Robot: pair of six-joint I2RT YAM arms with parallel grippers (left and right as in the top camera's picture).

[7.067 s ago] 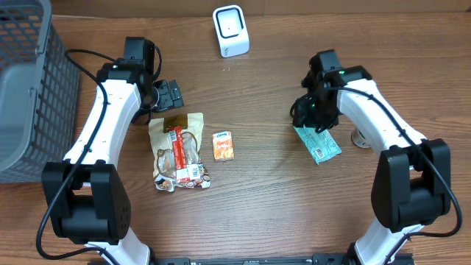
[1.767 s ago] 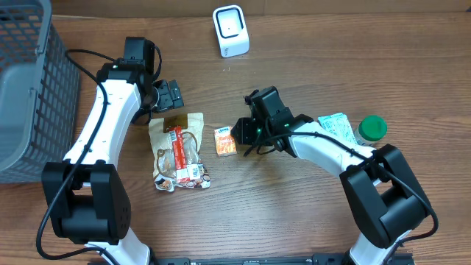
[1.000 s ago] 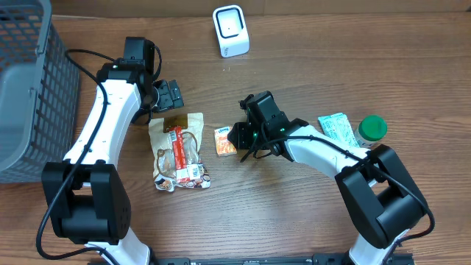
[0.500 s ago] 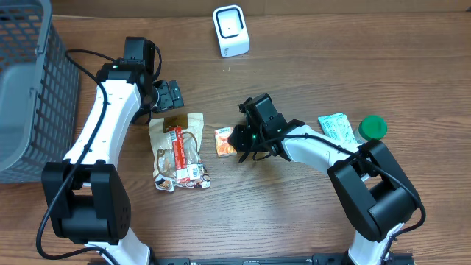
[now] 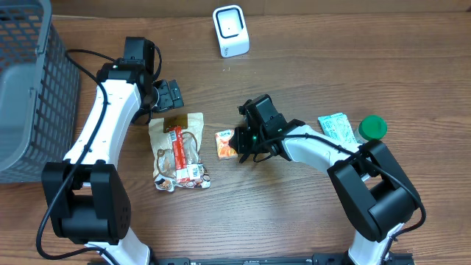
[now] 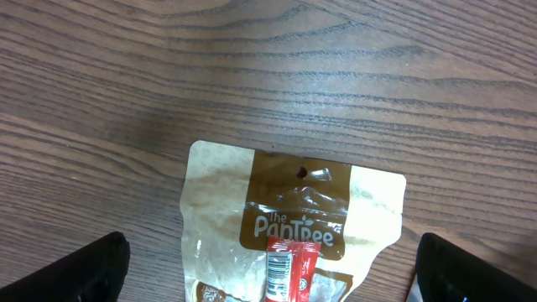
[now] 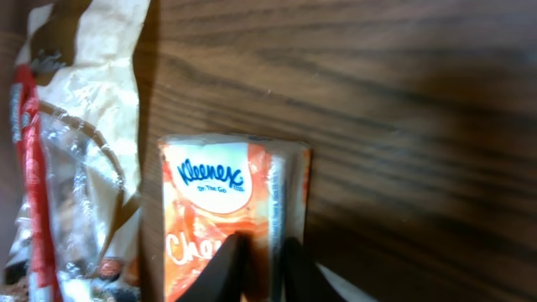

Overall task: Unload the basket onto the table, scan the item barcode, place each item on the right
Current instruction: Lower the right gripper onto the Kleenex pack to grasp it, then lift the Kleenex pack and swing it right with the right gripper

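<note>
My right claw [image 7: 262, 256] is down on the small orange Kleenex tissue pack [image 5: 226, 143], which lies flat on the wooden tabletop [image 5: 294, 213] near its middle. The two fingers [image 7: 231, 260] are drawn narrow, pinching a ridge of the wrapper near the pack's right edge. I cannot tell how firm that hold is.

To do this well I should squeeze until the film stops slipping, then lift straight up, since soft plastic can slide out of a pinch this thin. No barcode shows on the printed face, so I judge it is underneath. I would have to turn that side toward the white box-shaped barcode scanner [image 5: 231, 31], which stands well apart at the far edge.

The brown-and-clear PanTree snack bag [image 5: 179, 151] lies just beside the pack on its left, so a sideways drag would catch it. My left claw [image 5: 168, 96] hangs spread wide above the top of that bag, gripping nothing, and sits left of the line to the scanner. A teal packet [image 5: 336, 127] and a green-lidded jar [image 5: 372, 127] lie behind my right arm, out of the way. The grey mesh basket [image 5: 29, 73] stands at the far left.
</note>
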